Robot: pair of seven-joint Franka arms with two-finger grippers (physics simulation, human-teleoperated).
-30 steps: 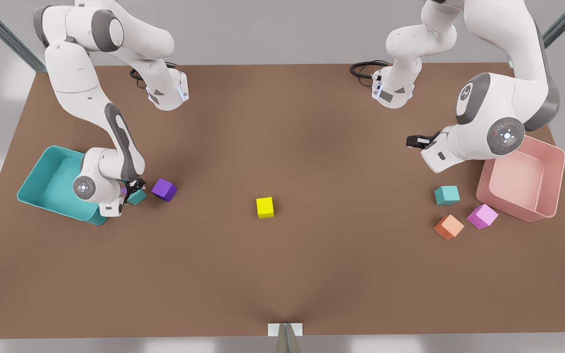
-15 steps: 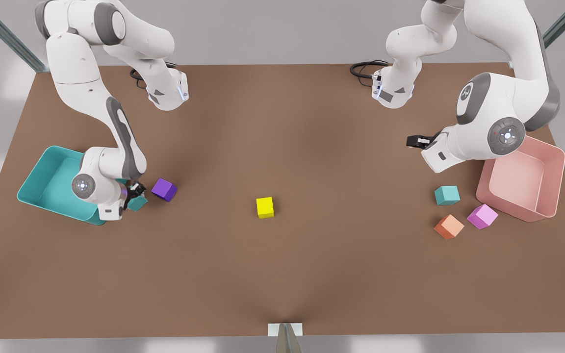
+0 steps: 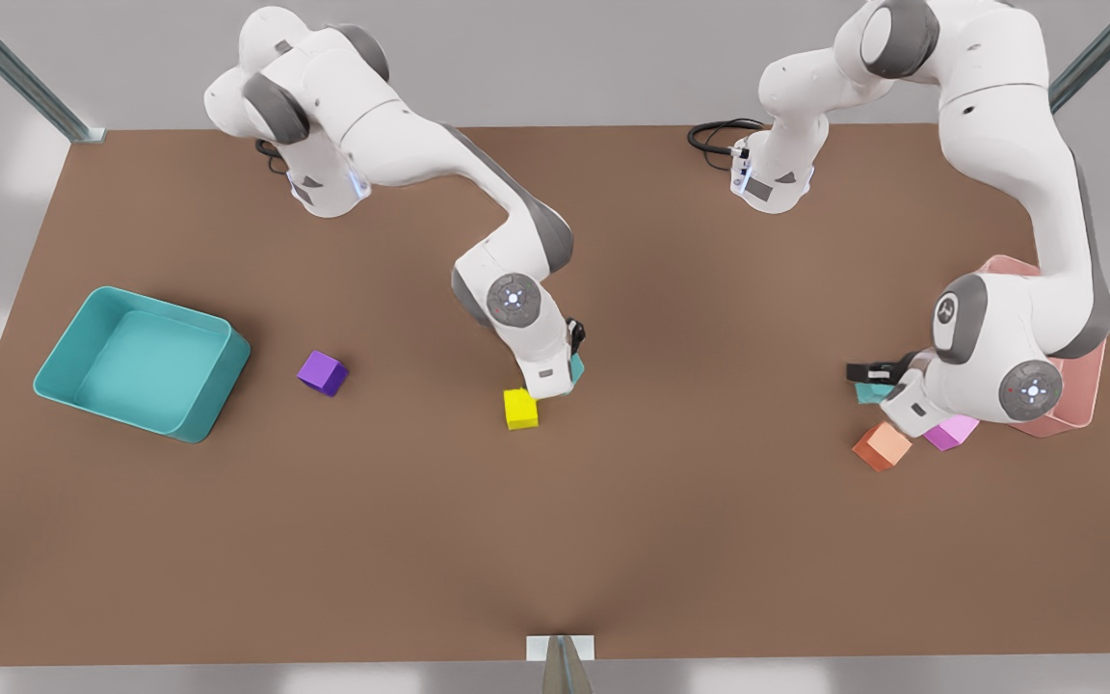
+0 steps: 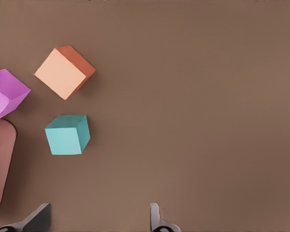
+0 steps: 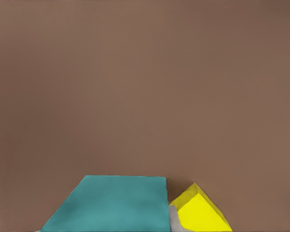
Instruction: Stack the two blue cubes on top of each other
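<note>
Brown table (image 3: pixel 613 540) — right gripper (image 3: pixel 569 371) is pinching a teal cube (image 5: pixel 111 205) beside the yellow cube (image 5: pixel 200 212); left gripper (image 4: pixel 94 220) is hovering spread near the second teal cube (image 4: pixel 66 135).

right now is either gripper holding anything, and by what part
The right gripper, above the yellow cube, is shut on one blue cube; which faces it grips is hidden. The left gripper is open, empty, near the other blue cube.

From my right wrist camera I see a teal cube (image 5: pixel 111 203) close under the lens, probably held, though only one fingertip shows. A yellow cube (image 5: pixel 200 212) sits just beside it on the bare brown table (image 5: pixel 145 87).
</note>
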